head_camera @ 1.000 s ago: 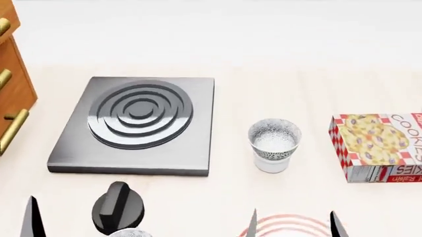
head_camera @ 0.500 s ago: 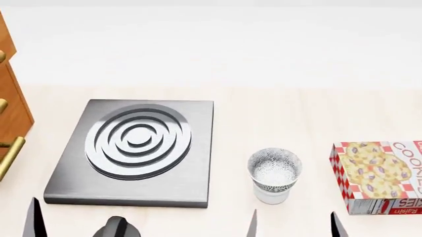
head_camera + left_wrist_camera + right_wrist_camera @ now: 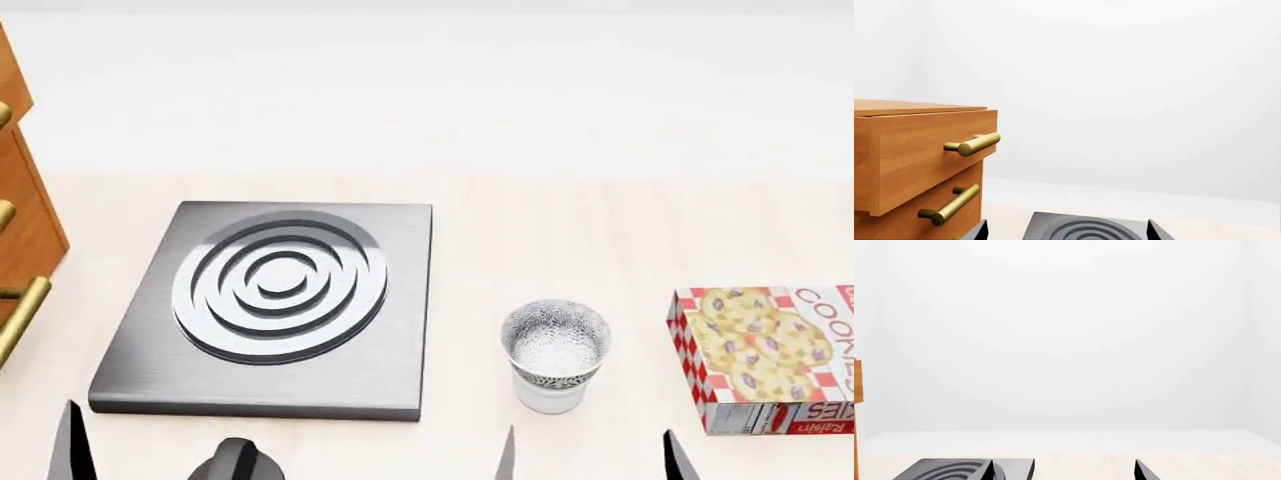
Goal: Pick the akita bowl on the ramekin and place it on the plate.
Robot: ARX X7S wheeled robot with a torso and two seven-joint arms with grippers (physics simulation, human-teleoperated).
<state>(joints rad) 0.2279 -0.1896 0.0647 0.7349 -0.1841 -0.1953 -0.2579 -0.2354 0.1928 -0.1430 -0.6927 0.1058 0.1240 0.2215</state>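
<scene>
In the head view the akita bowl [image 3: 555, 343], speckled black and white, sits upright in the top of the white ramekin [image 3: 549, 397] on the pale counter. The plate is out of view. Both tips of my right gripper [image 3: 591, 462] rise from the bottom edge, open and empty, just nearer than the bowl and slightly to its right. In the right wrist view the right gripper [image 3: 1066, 472] holds nothing. Only one fingertip [image 3: 68, 448] of the left gripper shows at the bottom left. The left gripper [image 3: 1067, 232] is open and empty in its wrist view.
A grey burner slab with concentric rings [image 3: 274, 300] lies left of the bowl, with a black knob [image 3: 238, 462] below it. A cookies box [image 3: 767, 355] lies at the right. A wooden drawer cabinet [image 3: 20, 250] with brass handles [image 3: 973, 144] stands at the left.
The head view tilted up, so everything slid down the picture and the plate's red rings dropped out of sight. In the last half second the right fingertips shifted slightly left.
</scene>
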